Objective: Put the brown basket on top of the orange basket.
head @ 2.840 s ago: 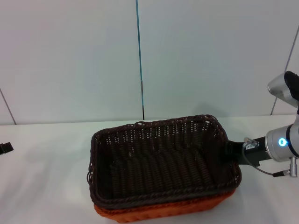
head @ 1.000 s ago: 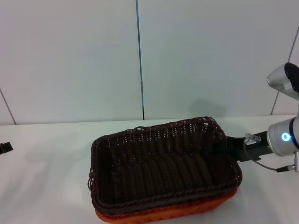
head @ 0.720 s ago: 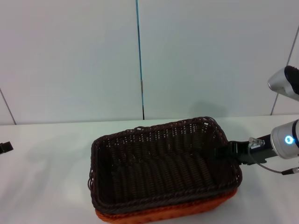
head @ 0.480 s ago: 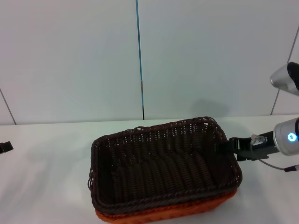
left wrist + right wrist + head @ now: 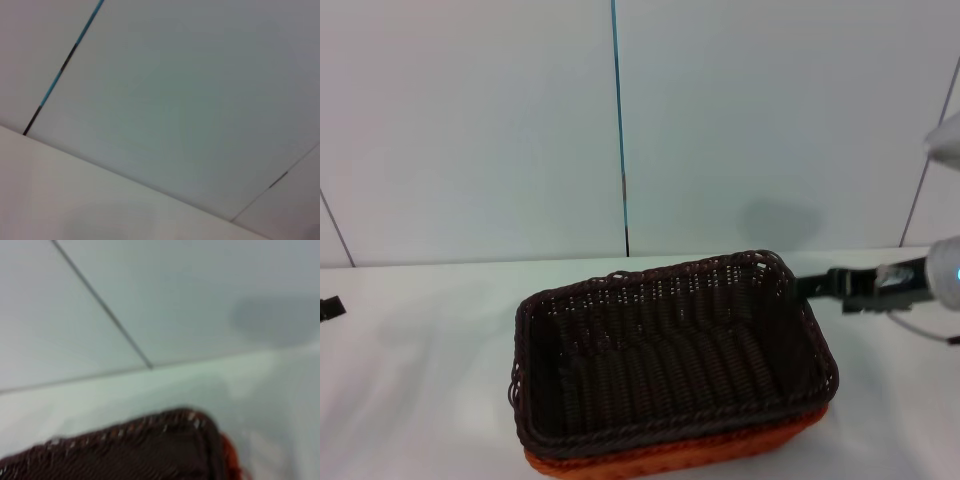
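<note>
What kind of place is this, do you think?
Probably a robot test bench or lab: a bare white table, plain pale wall panels behind, and only the brown basket nested on the orange basket, with the right gripper beside them.

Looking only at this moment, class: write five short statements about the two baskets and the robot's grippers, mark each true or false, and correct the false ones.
1. The brown basket sits nested on top of the orange basket. True.
2. The right gripper grips the brown basket's rim. False: it is beside the basket's far right corner, apart from it.
3. The left gripper reaches into the brown basket. False: it sits at the far left edge of the head view, away from both baskets.
4. The brown basket holds nothing. True.
5. The orange basket stands beside the brown one. False: it is underneath.
</note>
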You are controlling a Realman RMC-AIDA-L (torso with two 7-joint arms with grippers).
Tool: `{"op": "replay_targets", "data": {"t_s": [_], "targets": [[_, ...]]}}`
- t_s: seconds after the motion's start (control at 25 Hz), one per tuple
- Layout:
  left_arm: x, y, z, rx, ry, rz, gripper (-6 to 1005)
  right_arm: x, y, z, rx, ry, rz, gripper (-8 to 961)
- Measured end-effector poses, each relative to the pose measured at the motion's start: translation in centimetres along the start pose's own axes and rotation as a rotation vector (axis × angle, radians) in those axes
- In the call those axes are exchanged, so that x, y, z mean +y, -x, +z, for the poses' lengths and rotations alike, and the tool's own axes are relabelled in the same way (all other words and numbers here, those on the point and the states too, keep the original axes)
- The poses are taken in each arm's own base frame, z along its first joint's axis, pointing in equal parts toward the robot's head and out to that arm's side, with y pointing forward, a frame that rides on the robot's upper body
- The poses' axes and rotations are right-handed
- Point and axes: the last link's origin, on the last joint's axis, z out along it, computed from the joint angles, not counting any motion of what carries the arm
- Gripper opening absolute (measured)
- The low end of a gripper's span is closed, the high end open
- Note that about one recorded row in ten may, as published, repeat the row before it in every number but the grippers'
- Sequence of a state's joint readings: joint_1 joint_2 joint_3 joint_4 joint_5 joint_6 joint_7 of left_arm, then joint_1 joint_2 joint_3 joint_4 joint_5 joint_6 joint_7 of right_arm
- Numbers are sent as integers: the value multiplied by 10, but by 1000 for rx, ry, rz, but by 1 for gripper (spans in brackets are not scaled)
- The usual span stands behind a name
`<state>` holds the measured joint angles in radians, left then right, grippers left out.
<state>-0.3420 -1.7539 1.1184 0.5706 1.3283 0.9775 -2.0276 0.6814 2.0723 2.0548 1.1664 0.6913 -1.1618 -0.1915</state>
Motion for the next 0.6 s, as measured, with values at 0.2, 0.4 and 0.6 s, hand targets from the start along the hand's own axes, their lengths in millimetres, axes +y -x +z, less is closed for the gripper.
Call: {"op": "replay_targets", "data": {"t_s": [0.2,0.4,0.6], "targets": [[1,-2,0,13,5,-4,821,10,-14,-34,171,-11,-16,910],[5,-5,3,16,16,11,821,26,-15,-66,406,-152,16,910],[7,-9,5,32,24,32,822,41,-4,-77,480,-171,-38,909]]}}
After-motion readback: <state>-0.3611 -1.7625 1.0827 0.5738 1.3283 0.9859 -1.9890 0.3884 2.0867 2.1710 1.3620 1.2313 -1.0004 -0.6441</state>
